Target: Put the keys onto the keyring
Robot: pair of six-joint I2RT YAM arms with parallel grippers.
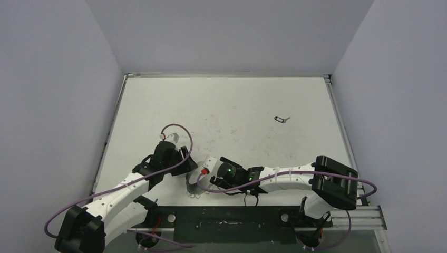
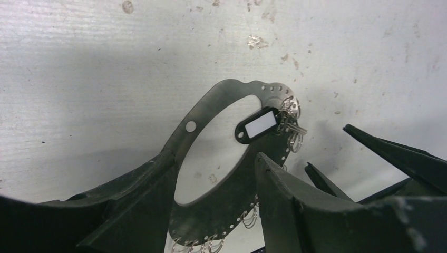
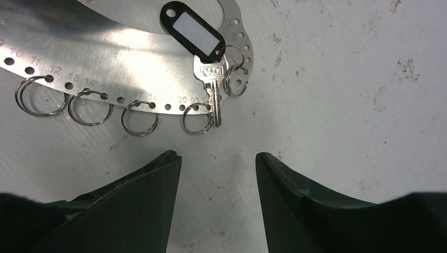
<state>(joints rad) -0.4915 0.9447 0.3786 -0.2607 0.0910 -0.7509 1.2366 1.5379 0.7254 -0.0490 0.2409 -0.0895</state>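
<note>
Two keys counted: one key (image 3: 210, 79) hangs on the keyring (image 3: 105, 47) (legible in wrist views only), a second key (image 1: 282, 119) lies loose on the counter (image 1: 237, 105), seen only from above; right tool (image 3: 216, 156) apart and empty, left tool (image 2: 213, 158) straddling the keyring, grip not determinable.

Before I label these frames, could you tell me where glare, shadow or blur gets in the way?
Right wrist: glare on the keyring dims some stamped numbers; the key is sharp, the fingers dark and soft. Left wrist: keyring shaded, nearly a silhouette. Top view: even light, no glare, but the keyring shows tiny.
</note>
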